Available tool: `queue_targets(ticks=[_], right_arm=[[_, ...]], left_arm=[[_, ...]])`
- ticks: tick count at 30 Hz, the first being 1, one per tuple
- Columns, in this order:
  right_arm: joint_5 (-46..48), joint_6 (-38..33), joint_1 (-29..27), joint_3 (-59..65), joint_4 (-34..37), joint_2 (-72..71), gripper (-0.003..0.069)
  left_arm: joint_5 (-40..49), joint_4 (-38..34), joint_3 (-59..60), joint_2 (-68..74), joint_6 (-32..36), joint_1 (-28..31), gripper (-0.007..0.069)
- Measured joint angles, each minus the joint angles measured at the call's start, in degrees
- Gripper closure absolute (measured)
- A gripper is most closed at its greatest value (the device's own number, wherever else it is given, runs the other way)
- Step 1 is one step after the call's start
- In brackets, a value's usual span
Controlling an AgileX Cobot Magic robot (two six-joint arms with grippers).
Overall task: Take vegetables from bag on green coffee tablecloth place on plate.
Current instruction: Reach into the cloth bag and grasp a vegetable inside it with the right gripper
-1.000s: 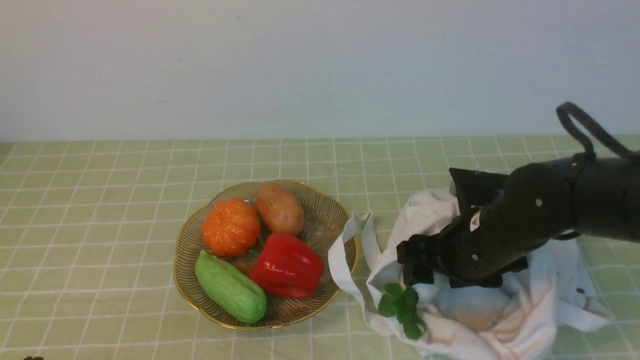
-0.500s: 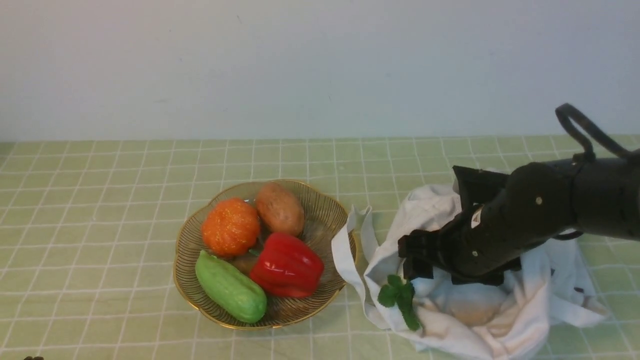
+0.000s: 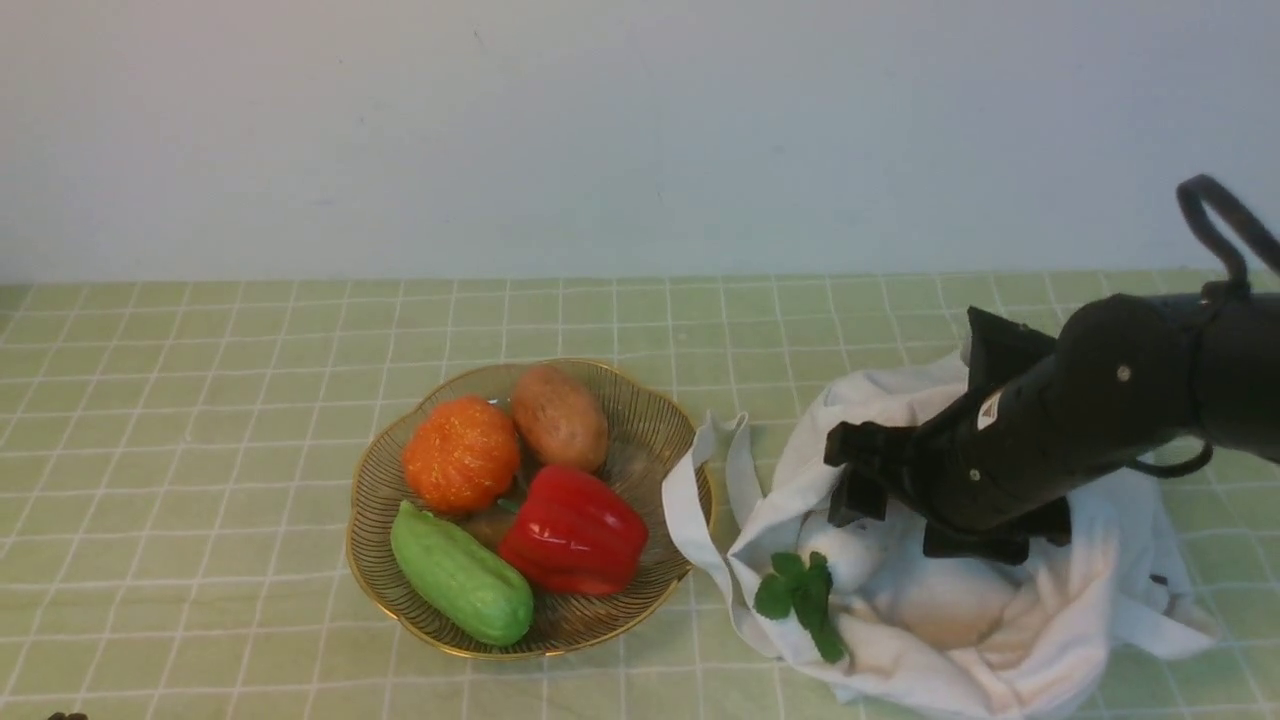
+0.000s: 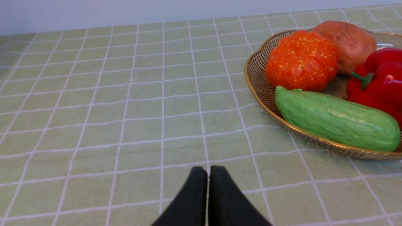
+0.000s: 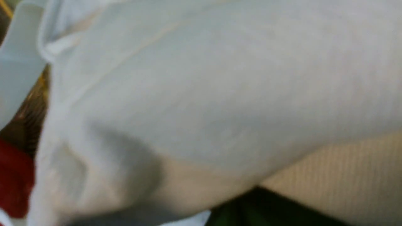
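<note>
The off-white bag (image 3: 1000, 650) lies slumped on the green coffee tablecloth (image 3: 200, 400) at the right. A white radish (image 3: 850, 555) with green leaves (image 3: 800, 600) pokes out of the bag's mouth. My right gripper (image 3: 845, 480) hovers just above the radish, over the bag's mouth, its jaws apart with nothing between them. In the right wrist view blurred bag cloth (image 5: 220, 78) fills the picture. The gold wire plate (image 3: 355, 530) sits left of the bag. My left gripper (image 4: 208, 171) is shut and empty over bare cloth, near the plate (image 4: 251, 75).
The plate holds an orange pumpkin (image 3: 462, 452), a brown potato (image 3: 560, 415), a red pepper (image 3: 575, 530) and a green gourd (image 3: 460, 585). The bag's strap handles (image 3: 700, 480) lie against the plate's right rim. A pale wall (image 3: 640, 130) runs along the back.
My right arm has drawn back to the right and risen a little. The bag's top has shifted with it, and more of the white radish shows.
</note>
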Motion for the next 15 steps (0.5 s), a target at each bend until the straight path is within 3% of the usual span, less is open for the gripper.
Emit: queue_targets(ticks=[15], right_arm=[[-3.53,-1.19,-0.20,-0.16,6.33,3.29,0.0124]], left_arm=[[0.00,0.00,0.00,0.00,0.00,0.00,0.0629]])
